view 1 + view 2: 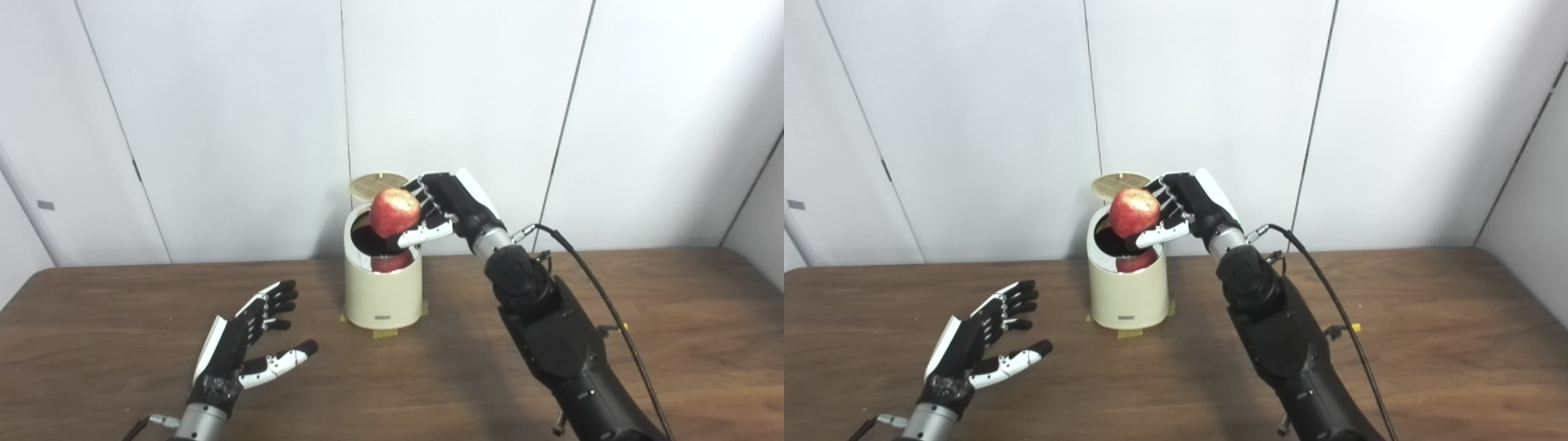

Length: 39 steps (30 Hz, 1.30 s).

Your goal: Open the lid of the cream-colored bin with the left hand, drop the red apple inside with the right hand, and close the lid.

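The cream-colored bin (383, 294) stands at the back middle of the table, its round lid (378, 184) tipped up behind the dark opening. My right hand (444, 205) is shut on the red apple (395, 212) and holds it just above the opening. A red reflection of the apple shows on the bin's glossy inner rim (392, 261). My left hand (248, 343) hovers low over the table to the bin's left, open and empty, palm turned right. In the right eye view the apple (1134, 212) hangs over the bin (1128, 294).
Yellow tape tabs (384, 333) fix the bin's base to the brown wooden table (122, 343). A black cable (597, 288) loops along my right forearm. White wall panels stand close behind the bin.
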Each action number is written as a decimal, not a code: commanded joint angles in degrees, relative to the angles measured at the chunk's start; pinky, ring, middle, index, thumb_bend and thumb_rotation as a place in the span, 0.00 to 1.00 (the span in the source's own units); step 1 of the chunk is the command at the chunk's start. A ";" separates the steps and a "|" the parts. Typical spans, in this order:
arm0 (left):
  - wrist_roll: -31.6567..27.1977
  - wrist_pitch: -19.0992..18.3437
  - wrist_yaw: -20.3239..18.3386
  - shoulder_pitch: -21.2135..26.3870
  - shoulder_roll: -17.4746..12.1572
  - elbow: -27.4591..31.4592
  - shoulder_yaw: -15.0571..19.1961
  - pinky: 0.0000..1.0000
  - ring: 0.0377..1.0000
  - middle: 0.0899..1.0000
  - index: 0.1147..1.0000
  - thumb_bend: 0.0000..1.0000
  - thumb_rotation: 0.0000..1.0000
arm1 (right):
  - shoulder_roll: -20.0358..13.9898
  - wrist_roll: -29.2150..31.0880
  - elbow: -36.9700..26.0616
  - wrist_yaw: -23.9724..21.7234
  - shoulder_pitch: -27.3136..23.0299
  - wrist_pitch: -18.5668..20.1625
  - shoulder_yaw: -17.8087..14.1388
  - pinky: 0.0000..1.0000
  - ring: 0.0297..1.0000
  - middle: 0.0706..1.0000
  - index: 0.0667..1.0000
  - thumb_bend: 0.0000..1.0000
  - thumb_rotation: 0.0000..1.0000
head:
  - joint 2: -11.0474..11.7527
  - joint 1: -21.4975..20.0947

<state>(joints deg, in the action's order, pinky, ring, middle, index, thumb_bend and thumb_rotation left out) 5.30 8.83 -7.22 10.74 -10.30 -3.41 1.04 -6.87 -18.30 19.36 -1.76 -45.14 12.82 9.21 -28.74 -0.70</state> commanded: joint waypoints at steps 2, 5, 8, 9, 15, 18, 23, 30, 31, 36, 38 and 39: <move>-0.86 0.58 0.29 1.75 -0.67 2.27 0.28 0.72 0.81 0.82 0.85 0.71 0.16 | -0.70 -0.34 -1.45 0.94 -2.43 -3.91 -0.12 0.45 0.52 0.49 0.59 0.74 0.10 | -0.08 -0.10; -0.83 0.20 0.28 1.69 -0.71 2.43 0.27 0.72 0.81 0.82 0.85 0.72 0.16 | -0.49 -0.34 -1.38 0.91 -2.34 -3.65 -0.25 0.50 0.58 0.56 0.65 0.89 0.18 | -0.16 -0.16; -0.43 0.30 0.37 1.67 -0.85 2.53 0.16 0.73 0.81 0.82 0.85 0.72 0.17 | -0.44 -0.19 -1.53 0.64 -2.20 -3.40 -0.32 0.50 0.58 0.57 0.66 0.91 0.20 | -0.23 -0.15; -0.48 0.28 0.36 1.66 -0.85 2.58 0.15 0.72 0.81 0.82 0.85 0.72 0.17 | -0.45 -0.07 -1.48 0.57 -2.17 -3.48 -0.37 0.51 0.58 0.58 0.66 0.91 0.20 | -0.23 -0.15; -0.86 -0.10 0.18 1.53 -0.82 3.08 0.15 0.72 0.81 0.82 0.85 0.71 0.15 | -0.81 -0.14 -1.61 0.19 -2.07 -3.67 -0.14 0.49 0.57 0.58 0.65 0.91 0.20 | -0.39 -0.19; -0.90 -0.05 0.18 1.53 -0.81 3.06 0.16 0.73 0.81 0.82 0.85 0.71 0.15 | -0.94 -0.10 -1.60 -0.14 -2.06 -3.66 -0.06 0.48 0.57 0.58 0.65 0.91 0.19 | -0.41 -0.19; -0.76 -0.27 0.19 1.44 -0.89 3.31 0.16 0.73 0.81 0.82 0.85 0.71 0.15 | -0.84 0.11 -1.87 -0.42 -1.86 -3.60 -0.09 0.47 0.55 0.57 0.65 0.91 0.18 | -0.48 -0.22; -1.04 0.10 0.09 1.48 -0.94 2.96 0.21 0.72 0.81 0.82 0.85 0.71 0.15 | -0.88 0.30 -1.92 -0.61 -1.68 -3.73 -0.19 0.47 0.55 0.57 0.64 0.90 0.17 | -0.52 -0.24; -1.03 0.22 0.09 1.51 -0.96 2.89 0.21 0.72 0.81 0.82 0.85 0.71 0.14 | -0.86 0.33 -1.97 -0.58 -1.67 -3.73 -0.24 0.47 0.55 0.57 0.64 0.90 0.16 | -0.52 -0.24; -0.71 -0.15 0.25 1.43 -0.90 3.26 0.10 0.73 0.81 0.82 0.85 0.71 0.15 | -0.75 1.83 -4.62 -0.18 -0.69 -3.99 -1.84 0.49 0.56 0.57 0.62 0.89 0.16 | -0.54 -0.14; -0.61 -0.19 0.28 1.44 -0.88 3.26 0.05 0.73 0.81 0.82 0.85 0.71 0.15 | -0.76 3.08 -7.54 0.07 0.66 -3.72 -3.25 0.50 0.56 0.57 0.62 0.86 0.18 | -0.53 0.00; -0.58 -0.21 0.30 1.45 -0.86 3.24 0.05 0.73 0.81 0.82 0.85 0.71 0.16 | -0.77 3.53 -8.41 0.15 1.15 -3.86 -3.76 0.49 0.55 0.57 0.61 0.84 0.18 | -0.53 0.00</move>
<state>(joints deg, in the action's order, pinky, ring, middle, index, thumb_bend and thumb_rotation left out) 4.81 7.85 -7.33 10.65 -10.55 -2.03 1.04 -6.91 -15.80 13.33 -2.43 -41.99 10.98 6.76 -29.27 -0.70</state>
